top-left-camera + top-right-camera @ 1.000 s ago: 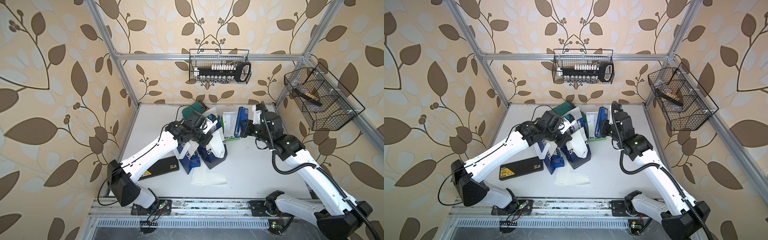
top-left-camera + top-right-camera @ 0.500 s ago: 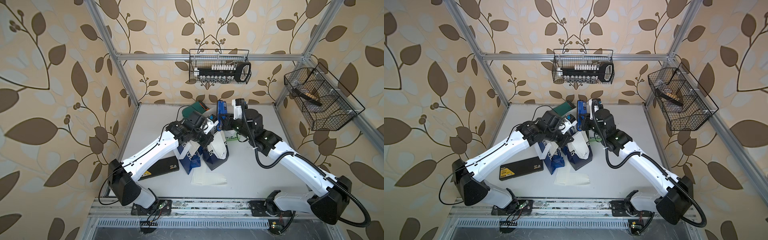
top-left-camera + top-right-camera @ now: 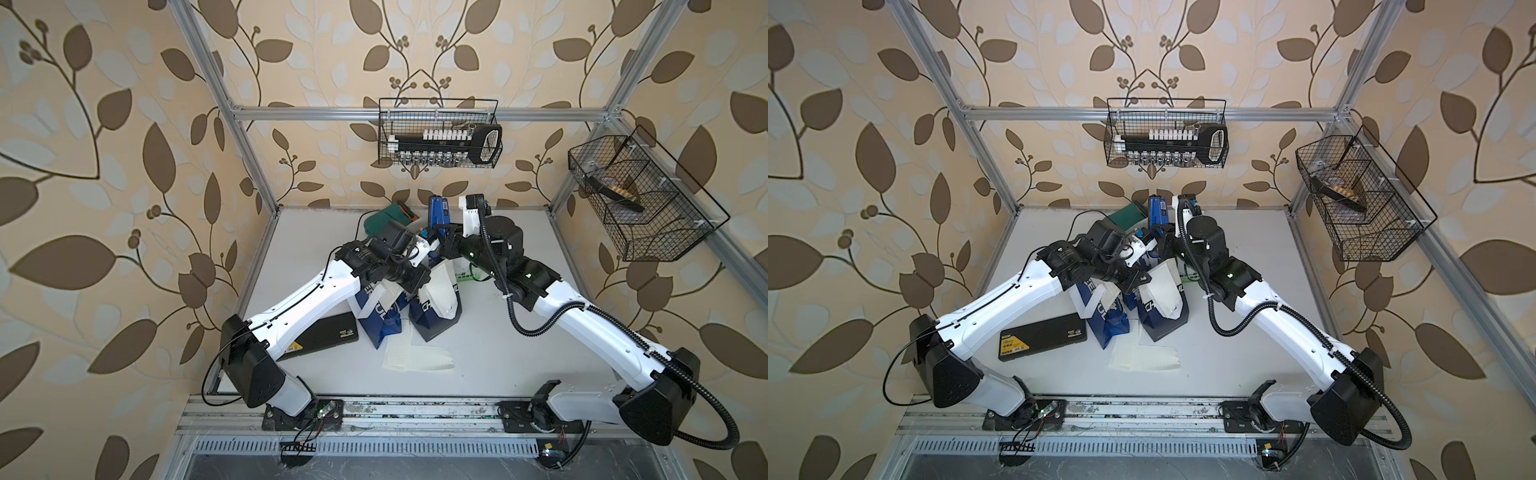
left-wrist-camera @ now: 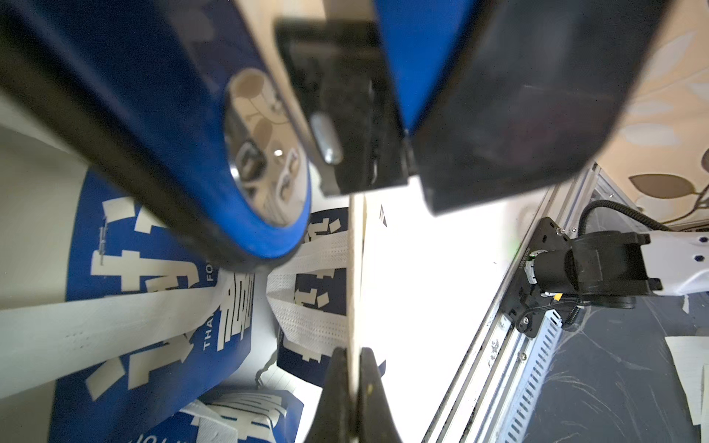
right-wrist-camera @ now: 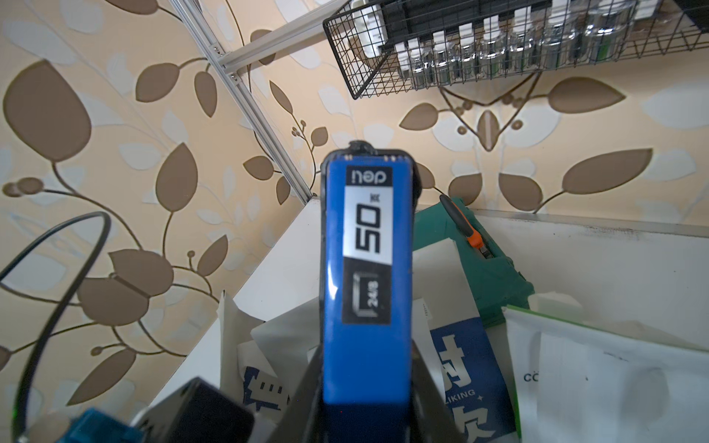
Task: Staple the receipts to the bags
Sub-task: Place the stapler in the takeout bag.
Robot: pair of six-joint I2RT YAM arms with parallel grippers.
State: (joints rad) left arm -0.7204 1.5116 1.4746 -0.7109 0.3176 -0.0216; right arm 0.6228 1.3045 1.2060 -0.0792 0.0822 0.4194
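Left gripper [image 4: 353, 360] was pinched tight on the edge of a white sheet [image 4: 355, 291] that ran up into the mouth of the blue stapler [image 5: 364, 276]. Right gripper [image 5: 365, 406] clamped the stapler's sides, above the navy bags [image 3: 434, 322] mid-table. Loose receipts [image 3: 417, 358] lay just in front. Table [image 3: 540, 340] lay open toward its right edge; black box [image 3: 328, 337] crowded the left.

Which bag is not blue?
The green-and-white bag, lying flat beneath the right arm. The rest are navy bags with white lettering.
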